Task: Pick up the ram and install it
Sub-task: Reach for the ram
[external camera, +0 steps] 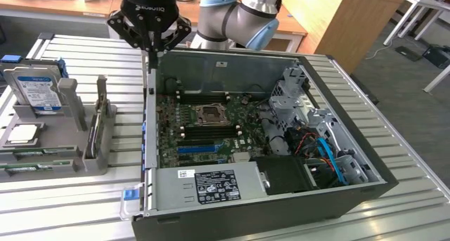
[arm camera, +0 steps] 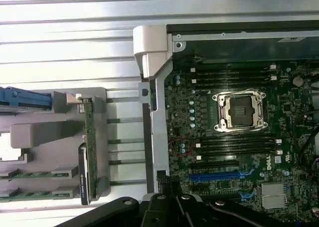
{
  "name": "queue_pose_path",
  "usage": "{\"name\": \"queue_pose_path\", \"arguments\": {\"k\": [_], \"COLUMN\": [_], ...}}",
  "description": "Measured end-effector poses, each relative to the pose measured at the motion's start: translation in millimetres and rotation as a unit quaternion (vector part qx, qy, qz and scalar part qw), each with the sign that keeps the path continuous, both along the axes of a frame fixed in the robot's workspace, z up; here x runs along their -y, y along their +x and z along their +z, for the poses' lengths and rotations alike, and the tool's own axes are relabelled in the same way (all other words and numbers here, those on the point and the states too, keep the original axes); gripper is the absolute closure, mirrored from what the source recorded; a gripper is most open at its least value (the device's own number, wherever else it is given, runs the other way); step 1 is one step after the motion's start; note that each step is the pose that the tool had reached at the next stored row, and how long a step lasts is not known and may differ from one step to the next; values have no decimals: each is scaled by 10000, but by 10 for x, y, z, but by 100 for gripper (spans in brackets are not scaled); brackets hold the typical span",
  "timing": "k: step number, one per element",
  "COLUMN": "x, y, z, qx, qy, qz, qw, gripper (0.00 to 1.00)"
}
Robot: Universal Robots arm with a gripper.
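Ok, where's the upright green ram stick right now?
The long, thin green ram stick stands on edge in the grey plastic holder, on the exterior view's left of the open black computer case.

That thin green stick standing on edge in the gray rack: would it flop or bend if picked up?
Probably stiff: the ram is a flat green circuit board standing straight on edge in the gray rack. Likely light, being so thin. Probably apt to tip if set down outside its slot, since that edge is narrow.
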State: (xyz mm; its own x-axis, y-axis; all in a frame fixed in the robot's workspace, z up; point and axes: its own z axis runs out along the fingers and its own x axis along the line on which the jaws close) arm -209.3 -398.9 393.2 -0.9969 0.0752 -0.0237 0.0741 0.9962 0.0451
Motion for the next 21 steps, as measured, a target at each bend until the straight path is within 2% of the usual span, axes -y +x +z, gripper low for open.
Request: {"name": "queue_pose_path", "arguments": {"k": [21], "x": [0], "y": [-400], "z": [-1], "qx": [0], "qy": [0], "qz": [0], "qw": [10000], "gripper": [89]}}
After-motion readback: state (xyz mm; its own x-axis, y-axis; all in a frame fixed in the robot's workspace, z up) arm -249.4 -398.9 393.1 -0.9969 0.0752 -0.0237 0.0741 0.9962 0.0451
